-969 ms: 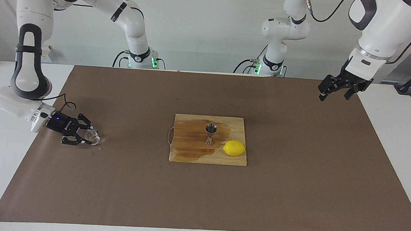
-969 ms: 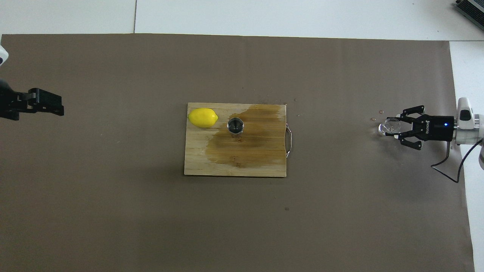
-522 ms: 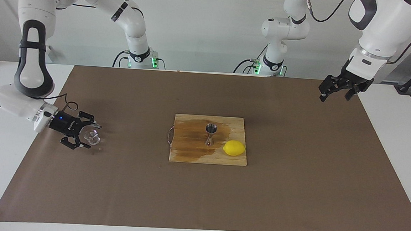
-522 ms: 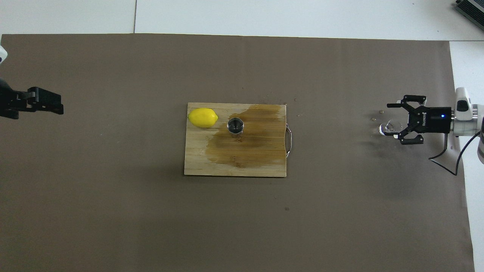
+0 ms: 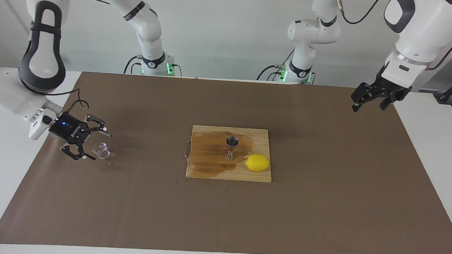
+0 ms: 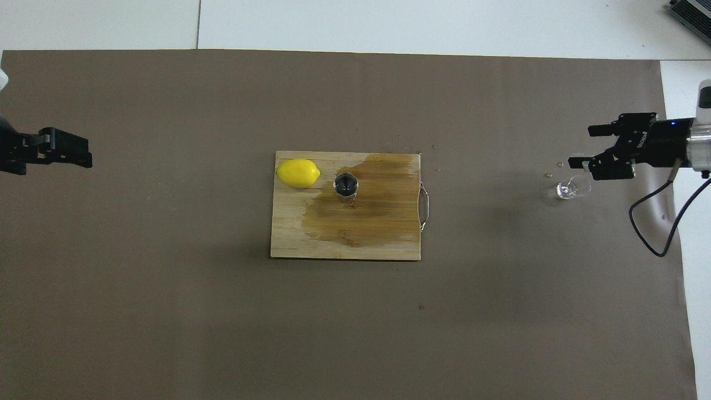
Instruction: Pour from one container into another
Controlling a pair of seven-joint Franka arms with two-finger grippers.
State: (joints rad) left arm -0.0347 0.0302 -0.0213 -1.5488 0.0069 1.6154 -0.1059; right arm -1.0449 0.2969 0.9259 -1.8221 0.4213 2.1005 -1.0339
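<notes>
Right gripper [image 5: 87,144] jaws apart, holding nothing; it hangs well above the mat at the right arm's end, the cup [image 5: 101,150] below its fingertips, not touching as far as the facing view shows. Left gripper [image 5: 371,99] jaws apart, empty, raised over the mat's corner at the left arm's end; that arm waits.

Cup: on the brown mat [image 6: 166,311], well apart from the board [image 6: 289,244], at about 3 o'clock from it in the overhead view. Whether it stands upright or leans, cannot tell; mouth seems to face up. No liquid visible in it.

Jigger [image 5: 231,147]: upright on the board, long axis vertical, open cone up, narrow waist midway. A lemon [image 5: 257,162] lies beside it, at 9 o'clock of it overhead. Wet stain [image 6: 366,205] spreads around the jigger's foot, mostly toward 4 o'clock overhead.

Handling, judged: cup is light, stiff, smooth glass, likely slippery and breakable. Best taken across its side wall, mid-height, with a gentle squeeze. Jigger is rigid metal on a small foot, so it would tip if nudged.
</notes>
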